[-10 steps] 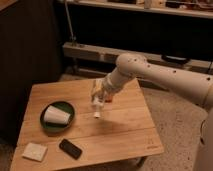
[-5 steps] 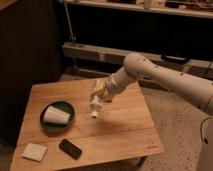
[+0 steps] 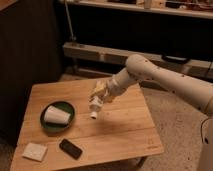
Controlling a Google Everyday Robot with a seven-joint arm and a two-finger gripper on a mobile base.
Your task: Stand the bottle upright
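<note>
So, gripper (image 3: 103, 93): closed, with nothing between the fingers. It is carried at the end of the white arm (image 3: 165, 80), which is reached in from the picture's right, over the middle of the table.
Gripper contact: nothing is held; no object is touched.
Fingers (image 3: 95, 106): the gripper's own, hanging out just below it, over the tabletop.
Finger axis: long axis is tilted, not upright and not flat; it is run from the gripper down and slightly toward the picture's left.
Finger pointing: the white end is pointed downward at the wood and the yellowish part is kept up by the gripper.
Fingertips: held well above the tabletop; the wood is not touched.
Table (image 3: 125, 132): light wooden slats, spread under the gripper; bare wood is seen right below the fingers.
Green plate (image 3: 44, 128): set on the table to the picture's left of the gripper and lower in the picture, apart from the fingers.
Paper cup (image 3: 56, 116): white, laid on its side on the green plate.
Phone (image 3: 70, 148): dark, laid flat nearer the front edge, below and left of the gripper, well apart.
White pad (image 3: 35, 151): flat square, placed at the front left corner, farthest from the gripper.
Low shelf (image 3: 95, 52): seen behind the table, beyond the gripper.
In the way: nothing is placed between the fingertips and the wood.
</note>
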